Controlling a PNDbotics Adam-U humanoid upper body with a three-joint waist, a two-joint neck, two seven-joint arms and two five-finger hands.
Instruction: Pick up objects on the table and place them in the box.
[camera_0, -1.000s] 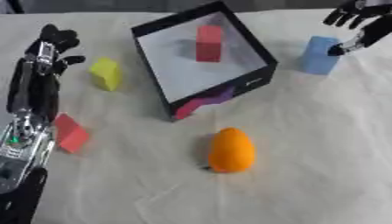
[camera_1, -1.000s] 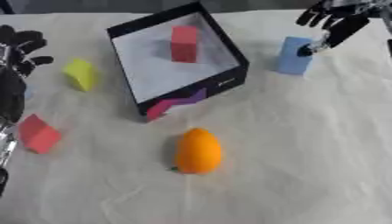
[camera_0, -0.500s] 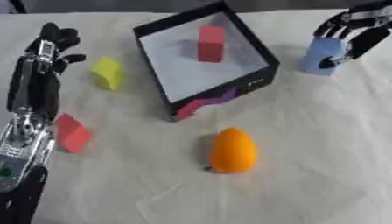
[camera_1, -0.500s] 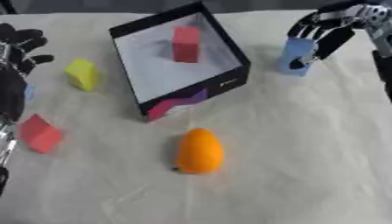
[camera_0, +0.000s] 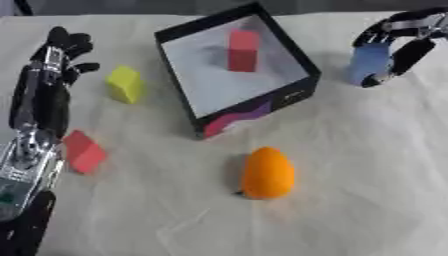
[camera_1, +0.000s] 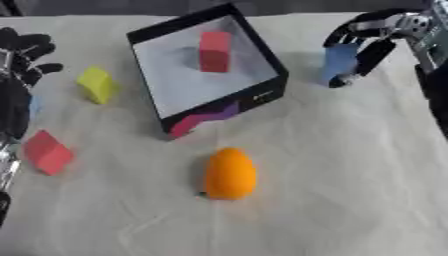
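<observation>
One box (camera_0: 302, 90), two red blocks (camera_0: 243, 50) (camera_0: 84, 151), one yellow block (camera_0: 125, 85), one blue block (camera_0: 368, 62), one orange (camera_0: 267, 172)

Cloth-covered table (camera_0: 376, 165): box (camera_0: 293, 94), orange egg (camera_0: 267, 172), coloured blocks.

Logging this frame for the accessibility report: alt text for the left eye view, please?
The robot's right hand curls around an upright blue block at the table's far right, beside an open black box holding a red block. A yellow block, a second red block and an orange egg-shaped object lie on the cloth; the left hand rests open at left.
</observation>
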